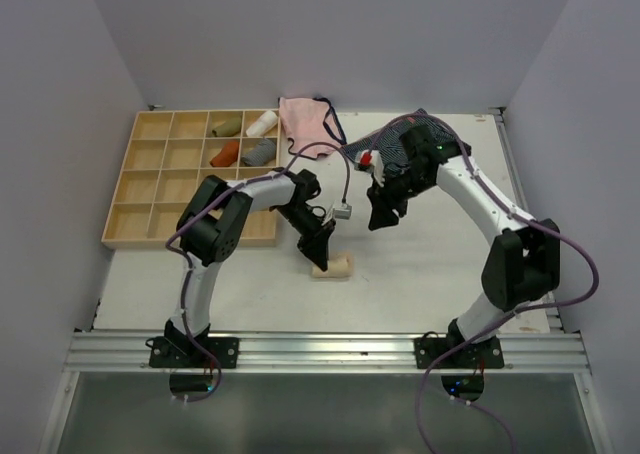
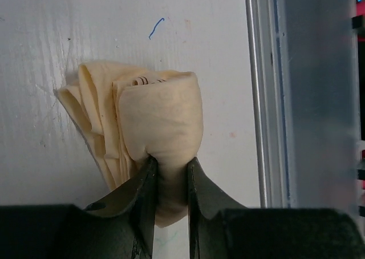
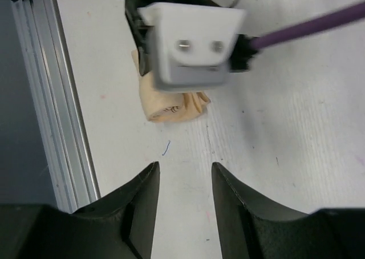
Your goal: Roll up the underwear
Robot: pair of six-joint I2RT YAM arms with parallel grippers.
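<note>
The left gripper is clamped on the underwear, which sits on the white table just off the near right corner of the wooden tray. In the left wrist view its two dark fingers pinch the near end of the underwear, and the cloth bulges out between and beyond them. The pale peach cloth is bunched into a short, thick roll with layered folds showing on one side and a bit of printed label at the top of the roll.

The right gripper hangs above the table further to the right of the tray than the underwear, jaws apart with nothing between them. In its own view the right gripper frames bare table, and ahead of it the underwear lies partly hidden under the white camera housing of the left arm.

A pink pair with dark trim lies against the tray's far right corner, and a navy striped pair with a red tag lies to the right of the tray past the pink one, partly under the right arm. Inside the tray's far right compartments are four rolled cloths: olive, white, rust and grey.
</note>
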